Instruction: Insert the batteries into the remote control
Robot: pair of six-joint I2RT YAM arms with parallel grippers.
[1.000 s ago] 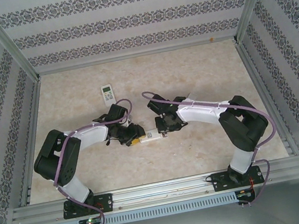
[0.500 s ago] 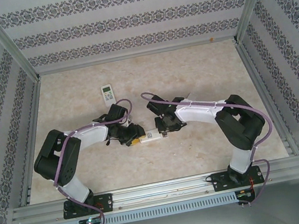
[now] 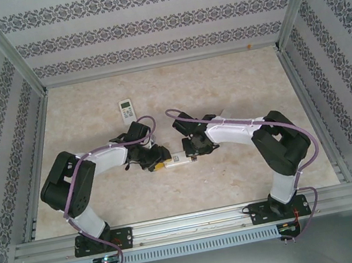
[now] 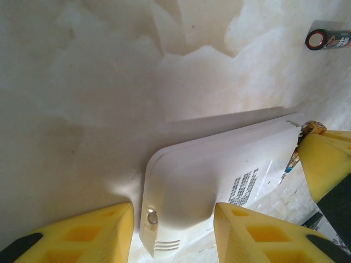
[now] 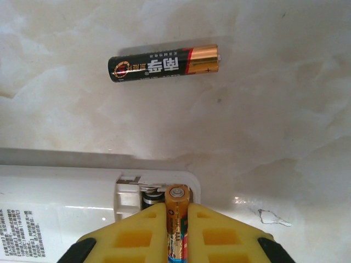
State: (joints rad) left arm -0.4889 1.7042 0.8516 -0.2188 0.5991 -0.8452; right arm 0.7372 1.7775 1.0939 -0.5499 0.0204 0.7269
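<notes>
Where its tip reaches the open compartment [image 5: 143, 192] at the end of the white remote [image 5: 60, 208], one battery [image 5: 178, 196] is clamped between the yellow fingers of the right pincer [image 5: 176, 222], lying lengthwise along them. A second battery [image 5: 163, 63] is seen flat on the marbled tabletop [image 5: 285, 109], well ahead of that pincer and crosswise to it. The remote's opposite end is straddled by the left pincer [image 4: 173, 233], one finger at each side; whether it is squeezed cannot be told. Beyond the left pincer, well apart, the other remote [image 3: 126, 108] is laid on the tabletop.
</notes>
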